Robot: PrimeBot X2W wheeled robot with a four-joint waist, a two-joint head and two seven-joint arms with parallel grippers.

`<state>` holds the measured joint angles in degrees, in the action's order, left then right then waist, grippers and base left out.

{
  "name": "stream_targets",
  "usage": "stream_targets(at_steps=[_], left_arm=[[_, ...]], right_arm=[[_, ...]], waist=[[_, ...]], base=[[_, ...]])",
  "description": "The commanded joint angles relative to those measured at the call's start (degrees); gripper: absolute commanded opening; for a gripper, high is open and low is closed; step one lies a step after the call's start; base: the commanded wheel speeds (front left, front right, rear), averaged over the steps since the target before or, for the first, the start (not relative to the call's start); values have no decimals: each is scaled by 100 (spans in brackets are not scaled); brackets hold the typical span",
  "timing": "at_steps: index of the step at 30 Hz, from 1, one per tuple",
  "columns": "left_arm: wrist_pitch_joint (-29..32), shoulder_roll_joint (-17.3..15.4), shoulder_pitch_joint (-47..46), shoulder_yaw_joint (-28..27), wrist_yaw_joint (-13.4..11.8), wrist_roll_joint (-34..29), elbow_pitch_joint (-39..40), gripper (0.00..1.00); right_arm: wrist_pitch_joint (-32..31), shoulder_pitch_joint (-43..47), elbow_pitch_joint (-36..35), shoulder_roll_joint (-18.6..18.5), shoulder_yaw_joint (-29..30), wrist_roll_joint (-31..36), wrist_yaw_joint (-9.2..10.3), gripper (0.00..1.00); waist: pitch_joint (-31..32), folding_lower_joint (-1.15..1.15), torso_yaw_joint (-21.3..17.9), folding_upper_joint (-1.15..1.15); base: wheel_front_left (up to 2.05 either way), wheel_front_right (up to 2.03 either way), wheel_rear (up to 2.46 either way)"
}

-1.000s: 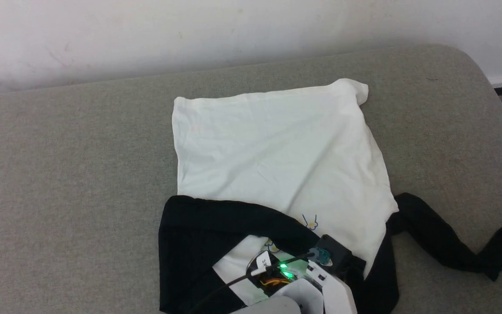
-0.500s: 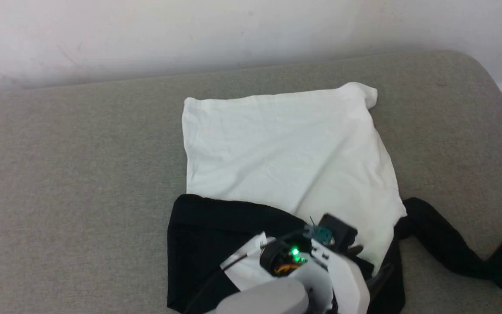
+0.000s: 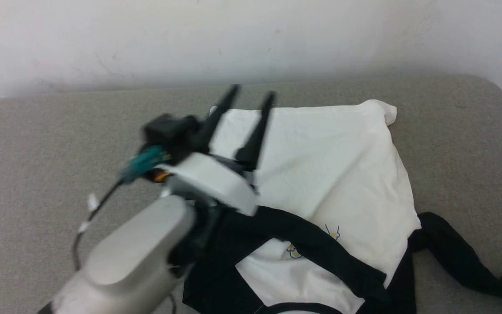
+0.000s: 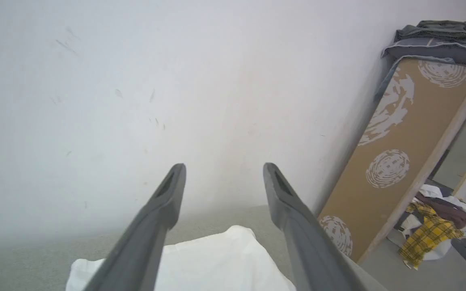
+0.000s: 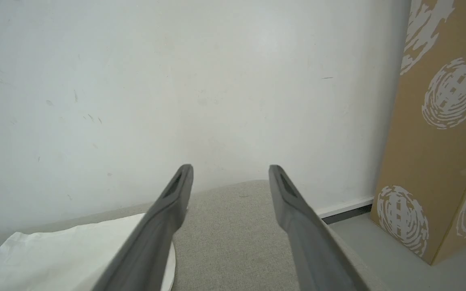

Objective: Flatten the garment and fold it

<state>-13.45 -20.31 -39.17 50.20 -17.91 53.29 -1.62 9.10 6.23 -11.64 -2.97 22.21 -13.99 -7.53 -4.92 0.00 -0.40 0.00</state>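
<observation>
— Up from the near end of the shirt, the left gripper (image 3: 252, 90) is now hanging high over the garment (image 3: 334, 174), its jaws standing spread; a second ago it was sitting low on the black cloth. The camera is shifting too.

— Is anything reading as text?

— The chest print (image 3: 333, 233) is showing yellow and blue, too small to read. The white tag (image 3: 92, 201) on the wrist cable is blurring out.

— Where is the shirt lying?

— It is lying on the grey cushion (image 3: 37, 152), white torso spread, one black sleeve (image 3: 320, 244) crossing the chest and the other sleeve (image 3: 456, 257) trailing right. The left fingers are pointing over its far left corner, apart from the cloth. The right gripper (image 5: 231, 167) is hovering with jaws spread, a white corner showing beside it.
</observation>
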Motion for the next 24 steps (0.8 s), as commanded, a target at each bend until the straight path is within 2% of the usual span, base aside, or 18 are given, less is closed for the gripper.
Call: stream_targets(at_steps=[1, 5, 7, 9, 12, 17, 21, 24], left_arm=[[-90, -258, 316, -245, -185, -167, 227, 100], [-149, -788, 1267, -1372, -817, -770, 1079, 100], [-151, -817, 1920, -1991, -1031, -1146, 1549, 100], [-152, -750, 2625, -2520, -1127, -1505, 1933, 100], [-153, -651, 3639, -3037, -1087, -2064, 2247, 100], [-154, -671, 4916, -3347, -946, -2909, 2143, 100], [-154, -481, 5360, -3654, -875, -3085, 2100, 100], [-154, -291, 5577, -3845, -668, -3210, 2179, 100]], right_arm=[[-4, 56, -23, 9, -20, 2, 4, 100], [23, 109, 14, 9, -108, -25, 4, 100], [46, 137, 51, 9, -159, -46, 4, 100], [74, 165, 94, 9, -198, -64, 4, 100], [105, 211, 150, 9, -264, -94, 4, 100], [155, 305, 249, 9, -355, -137, 4, 100], [187, 387, 321, 9, -364, -166, 4, 100], [196, 434, 356, 9, -369, -170, 4, 100]], waist=[[31, 0, 29, 0], [56, 0, 74, 0], [58, 0, 90, 0], [65, 0, 111, 0], [72, 0, 146, 0], [111, 0, 182, 0], [164, 0, 220, 0], [203, 0, 242, 0]], base=[[0, 0, 0], [0, 0, 0], [0, 0, 0], [0, 0, 0], [0, 0, 0], [0, 0, 0], [0, 0, 0], [0, 0, 0]])
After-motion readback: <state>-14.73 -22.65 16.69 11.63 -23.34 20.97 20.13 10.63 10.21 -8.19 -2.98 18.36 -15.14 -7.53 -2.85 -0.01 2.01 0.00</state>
